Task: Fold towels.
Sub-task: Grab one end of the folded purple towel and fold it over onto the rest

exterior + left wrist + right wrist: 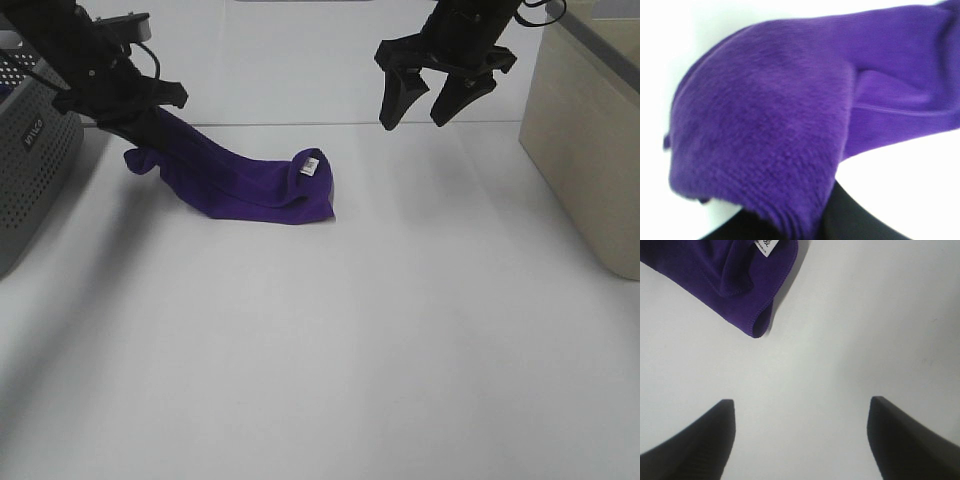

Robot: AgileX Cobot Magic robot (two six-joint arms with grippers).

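Observation:
A deep purple towel (240,180) lies bunched on the white table, stretched from my left gripper down to its free end with a small white tag (310,166). My left gripper (135,125) is shut on the towel's upper left end and holds it lifted; the towel fills the left wrist view (790,115). My right gripper (432,100) is open and empty, hovering above the table to the right of the towel. The right wrist view shows the towel's end (725,275) with the tag (765,246) ahead of the open fingertips (715,435).
A grey perforated basket (30,170) stands at the left edge. A beige bin (590,140) stands at the right edge. The white table (350,350) stretches across the front.

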